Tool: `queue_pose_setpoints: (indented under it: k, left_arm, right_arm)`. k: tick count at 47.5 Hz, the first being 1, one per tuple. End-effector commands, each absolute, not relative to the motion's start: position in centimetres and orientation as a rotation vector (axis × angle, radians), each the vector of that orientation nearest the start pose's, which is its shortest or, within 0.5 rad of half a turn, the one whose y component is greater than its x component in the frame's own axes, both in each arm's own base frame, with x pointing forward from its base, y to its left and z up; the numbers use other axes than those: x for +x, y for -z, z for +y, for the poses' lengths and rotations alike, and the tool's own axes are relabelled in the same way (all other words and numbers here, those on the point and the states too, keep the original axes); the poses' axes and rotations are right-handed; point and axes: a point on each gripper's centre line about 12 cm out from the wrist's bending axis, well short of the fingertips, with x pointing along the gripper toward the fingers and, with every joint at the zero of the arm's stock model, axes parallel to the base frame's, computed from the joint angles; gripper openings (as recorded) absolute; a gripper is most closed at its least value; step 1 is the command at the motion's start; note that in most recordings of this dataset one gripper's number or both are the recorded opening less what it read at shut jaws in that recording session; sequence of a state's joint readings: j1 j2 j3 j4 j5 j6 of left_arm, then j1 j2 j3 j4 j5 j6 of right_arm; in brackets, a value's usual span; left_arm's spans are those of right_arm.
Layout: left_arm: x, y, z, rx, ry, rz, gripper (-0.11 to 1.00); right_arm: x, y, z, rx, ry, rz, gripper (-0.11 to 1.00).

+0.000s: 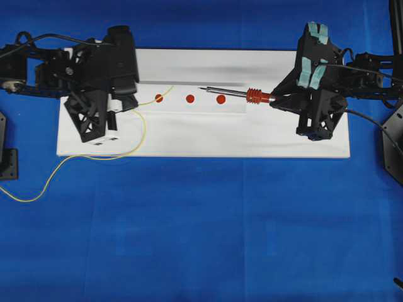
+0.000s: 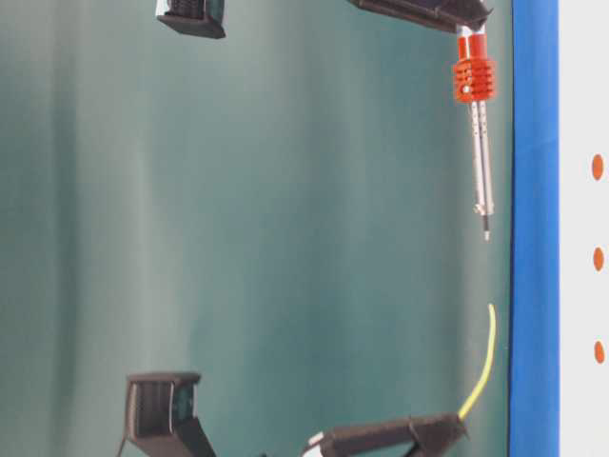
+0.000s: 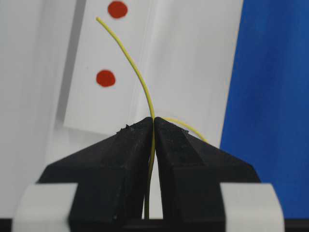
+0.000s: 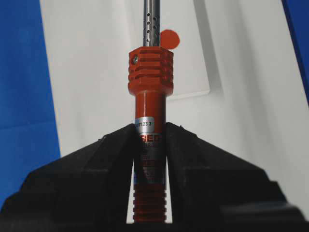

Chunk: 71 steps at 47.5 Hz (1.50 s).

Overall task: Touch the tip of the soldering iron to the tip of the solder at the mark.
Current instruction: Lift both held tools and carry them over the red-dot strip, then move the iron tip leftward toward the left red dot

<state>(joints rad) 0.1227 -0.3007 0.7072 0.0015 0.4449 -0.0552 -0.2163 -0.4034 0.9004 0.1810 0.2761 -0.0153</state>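
White board (image 1: 189,138): both claws level, tips facing.

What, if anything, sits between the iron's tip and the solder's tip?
Nothing visible does. Between the soldering iron tip and the solder tip lies only open air above the white board with its red dots; the tips remain apart.

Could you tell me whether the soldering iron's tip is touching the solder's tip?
Apart. The table-level view shows the soldering iron tip well above the solder tip, with bare background between them.
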Motion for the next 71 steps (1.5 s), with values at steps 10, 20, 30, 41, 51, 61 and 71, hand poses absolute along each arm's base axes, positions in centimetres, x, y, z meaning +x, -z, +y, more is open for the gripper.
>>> queue_pose_setpoints:
  k: [10,20,30,41,51,61,71]
  left_arm:
    - [30.4,-21.7,4.0,-0.111,-0.149,0.834,0.03]
    - [30.9,-18.1,4.0,-0.144,-0.163,0.886,0.03]
    - [30.8,-16.6,4.0,-0.166,-0.174,0.921,0.03]
    - [30.8,-16.5,3.7,-0.166,-0.166,0.91,0.03]
    - [30.8,-16.5,3.7,-0.164,-0.165,0.911,0.03]
    - [30.8,-16.5,3.6,-0.163,-0.163,0.911,0.03]
    - [30.8,-16.6,3.6,-0.163,-0.163,0.911,0.03]
  right_arm:
    - [29.5,-21.2,-6.0,0.25,0.223,0.722,0.07]
    - [30.1,-21.0,-6.2,0.248,0.222,0.731,0.07]
    - [30.4,-21.0,-6.2,0.246,0.22,0.733,0.07]
    - [31.4,-20.9,-6.5,0.246,0.222,0.738,0.07]
    - [33.0,-20.4,-6.7,0.252,0.217,0.78,0.07]
    - [35.1,-19.5,-7.1,0.259,0.215,0.824,0.07]
    - [36.5,-18.4,-7.3,0.261,0.212,0.857,0.07]
